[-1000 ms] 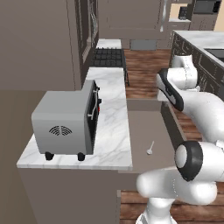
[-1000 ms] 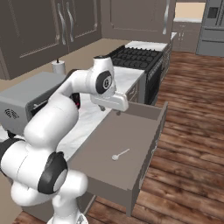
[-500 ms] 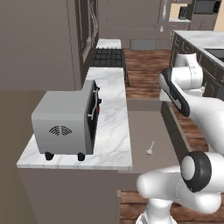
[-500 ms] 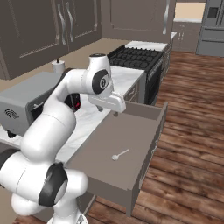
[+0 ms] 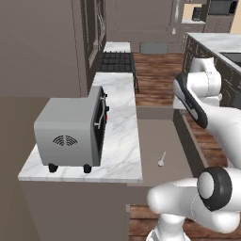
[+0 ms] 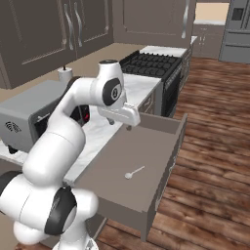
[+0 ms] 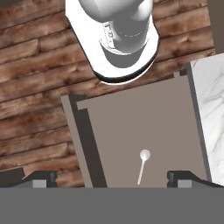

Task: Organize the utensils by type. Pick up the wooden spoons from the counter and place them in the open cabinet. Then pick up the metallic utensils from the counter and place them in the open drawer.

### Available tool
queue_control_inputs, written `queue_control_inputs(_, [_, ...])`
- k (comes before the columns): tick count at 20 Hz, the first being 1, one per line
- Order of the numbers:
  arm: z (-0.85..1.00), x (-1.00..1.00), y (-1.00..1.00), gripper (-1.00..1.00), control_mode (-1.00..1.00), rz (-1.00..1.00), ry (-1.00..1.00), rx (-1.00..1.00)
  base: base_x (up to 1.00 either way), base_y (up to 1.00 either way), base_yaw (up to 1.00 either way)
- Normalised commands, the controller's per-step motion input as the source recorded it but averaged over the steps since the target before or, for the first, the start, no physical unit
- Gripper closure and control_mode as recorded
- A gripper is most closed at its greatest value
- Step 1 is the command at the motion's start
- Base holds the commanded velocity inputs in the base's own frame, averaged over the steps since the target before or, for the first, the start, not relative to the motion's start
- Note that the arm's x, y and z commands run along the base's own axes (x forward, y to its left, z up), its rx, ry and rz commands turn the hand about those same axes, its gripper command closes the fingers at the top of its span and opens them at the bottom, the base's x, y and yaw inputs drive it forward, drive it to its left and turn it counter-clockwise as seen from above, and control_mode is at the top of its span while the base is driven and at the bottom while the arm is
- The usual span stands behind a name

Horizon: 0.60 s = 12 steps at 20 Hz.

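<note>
The drawer (image 6: 114, 168) stands pulled out from under the white marble counter (image 5: 120, 136). One slim silver metal spoon (image 6: 134, 172) (image 5: 161, 159) (image 7: 142, 166) lies on the drawer's flat bottom. My gripper (image 6: 120, 124) hangs high above the drawer's far part, nearer its front panel than the counter edge, pointing down. In the hand view the gripper (image 7: 111, 179) is open, its fingertips (image 7: 181, 177) wide apart with nothing between them, and the spoon lies well below. A tall dark wall cabinet (image 5: 47, 47) hangs over the counter; I cannot see inside it. The wooden spoons are out of view.
A grey toaster oven (image 5: 70, 134) (image 6: 29, 114) takes up the near end of the counter. A black stove (image 5: 115, 61) (image 6: 151, 63) follows further along. Wooden floor (image 6: 210, 146) lies beyond the drawer's front. A paper towel roll (image 6: 63, 73) stands behind the oven.
My arm has drawn back slightly toward its base, with the hand still over the drawer. The jaws stay open, and the spoon in the drawer has not moved.
</note>
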Motion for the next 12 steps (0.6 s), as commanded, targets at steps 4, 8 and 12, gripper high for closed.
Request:
queue_control_inputs(4, [0.00, 0.00, 0.00, -1.00, 1.00, 0.00, 0.00, 0.00, -0.82, -0.17, -0.04])
queue_control_inputs(8, [0.00, 0.00, 0.00, -1.00, 1.00, 0.00, 0.00, 0.00, -0.76, -0.49, -0.18])
queue_control_inputs(12, [0.00, 0.00, 0.00, -1.00, 1.00, 0.00, 0.00, 0.00, -0.37, -0.86, -0.12])
